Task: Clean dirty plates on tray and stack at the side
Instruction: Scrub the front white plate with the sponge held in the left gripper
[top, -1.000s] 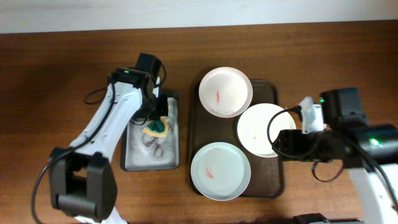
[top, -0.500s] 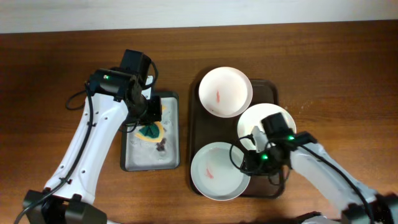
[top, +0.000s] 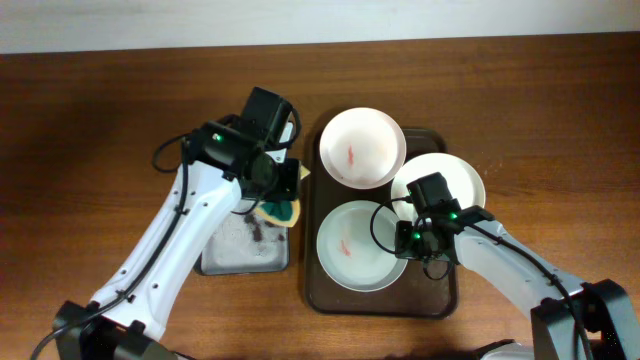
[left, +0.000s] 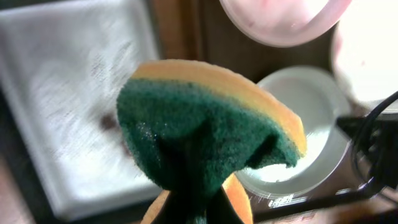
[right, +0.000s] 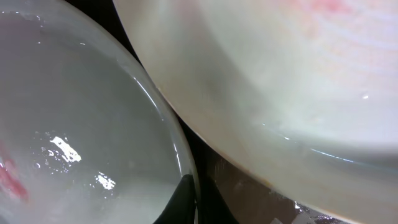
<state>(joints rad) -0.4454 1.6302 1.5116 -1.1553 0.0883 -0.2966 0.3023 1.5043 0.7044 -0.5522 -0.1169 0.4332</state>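
SPONGE MEETS PLATE: The left gripper (top: 283, 200) holds a green-and-yellow sponge (left: 205, 130) over the gap between the small grey-bottomed tray (top: 245, 258) and the big brown tray (top: 312, 295). Its jaws are clamped on the sponge's lower fold, and the green scouring face is turned toward the wrist camera. The left arm reaches in from the near left of the tabletop (top: 100, 120), with its elbow bent and its wrist angled toward the plates.

All three white plates are on the brown tray. The back plate (top: 362, 148) sits at the far end, the right plate (top: 445, 178) overhangs the right rim, and the front plate (top: 358, 245) lies in the middle. The back and front plates each show a red smear at the centre.

The right gripper (top: 420, 238) sits low at the front plate's right edge, close beside the right plate. In the wrist view a dark fingertip (right: 180, 202) lies just inside that rim. Whether the jaws are closed on the rim cannot be told.

The step in hand looks like bringing the sponge to a first plate for scrubbing, and nothing is stacked at the side yet. The next move probably calls for lowering the sponge onto the front plate's smear while the right arm steadies the plate against sliding.
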